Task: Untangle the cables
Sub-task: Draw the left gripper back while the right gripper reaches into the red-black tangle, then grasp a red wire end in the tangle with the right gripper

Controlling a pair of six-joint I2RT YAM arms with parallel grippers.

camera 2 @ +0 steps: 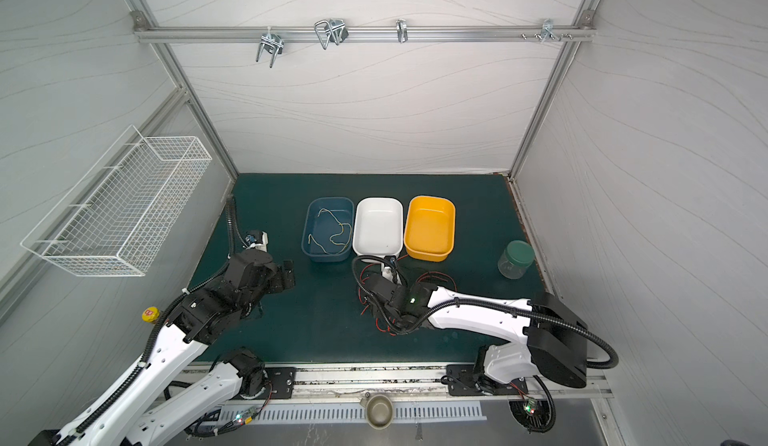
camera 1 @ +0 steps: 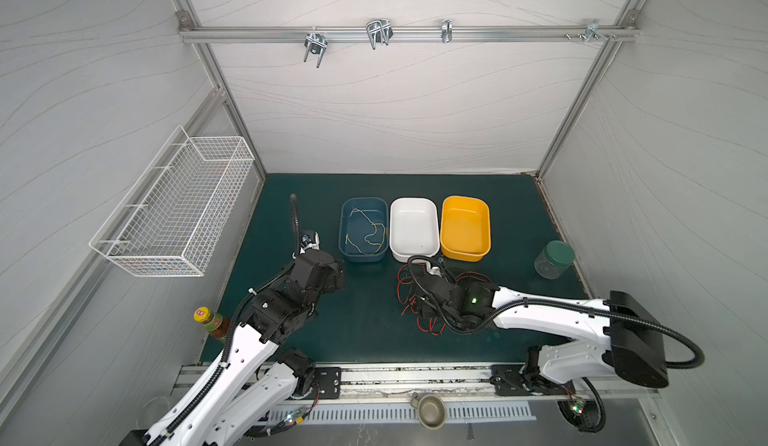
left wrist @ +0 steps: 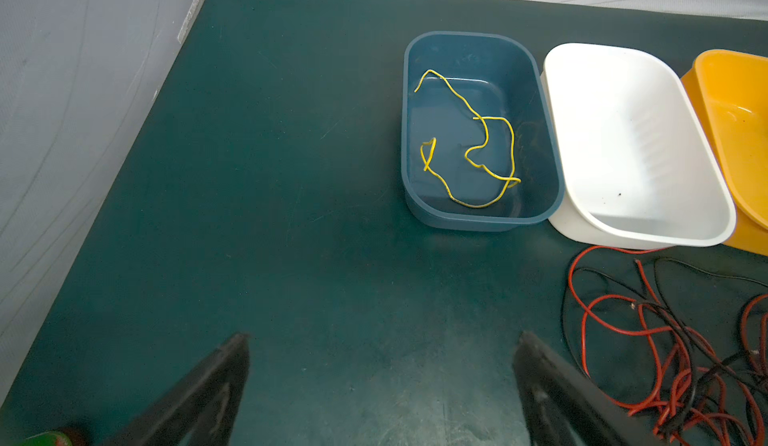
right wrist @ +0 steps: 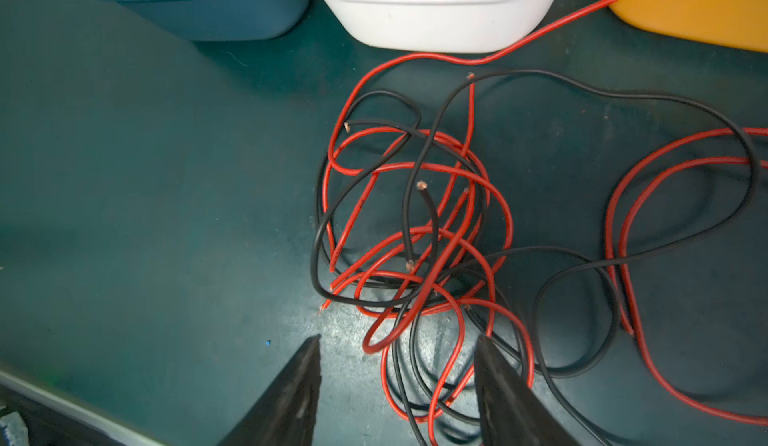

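The red and black cables [right wrist: 415, 232] lie in one loose tangle on the mat [right wrist: 166, 215], straight ahead of the right gripper [right wrist: 399, 340], and their nearest loops run into the gap between its jaws. Several cut ends show bare copper (one black end stands up out of the heap). Longer red and black strands sweep out past one jaw. The yellow cable [left wrist: 485, 132] lies apart, curled alone inside the blue bin [left wrist: 478, 223], well ahead of the left gripper [left wrist: 383, 336] and off to one side of its jaws.
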